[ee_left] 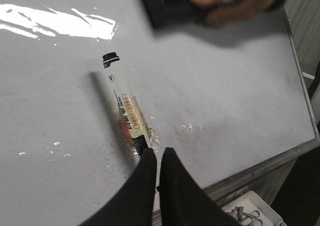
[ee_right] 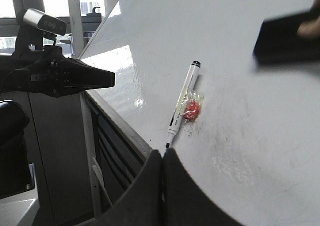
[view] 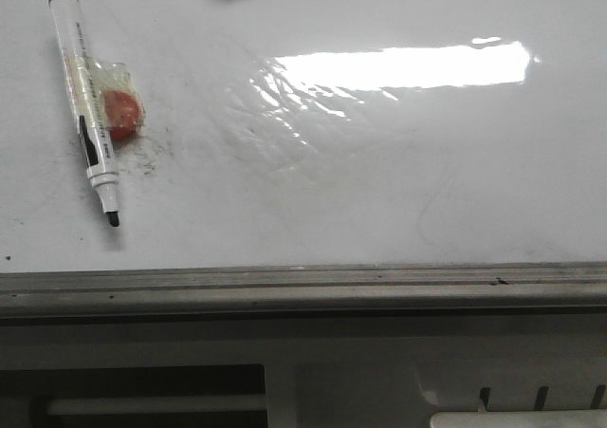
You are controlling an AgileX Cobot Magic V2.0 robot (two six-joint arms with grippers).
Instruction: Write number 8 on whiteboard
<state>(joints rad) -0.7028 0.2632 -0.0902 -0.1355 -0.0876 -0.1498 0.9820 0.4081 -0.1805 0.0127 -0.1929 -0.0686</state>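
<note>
Only the left wrist view shows a hand (ee_left: 235,3) gripping the eraser (ee_left: 170,5).

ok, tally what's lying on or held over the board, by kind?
Marker pen, uncapped, with a red lump taped to it: 1
Black eraser block, held over the board by a person's hand: 1
Whiteboard itself: 1, no 8 on it
Total: 3

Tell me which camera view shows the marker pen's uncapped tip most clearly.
The front view: the marker pen lies whole on the whiteboard, its bare dark tip plainly seen. In the left wrist view the left gripper covers the tip. The right wrist view shows the tip, but smaller, just above the right gripper.
</note>
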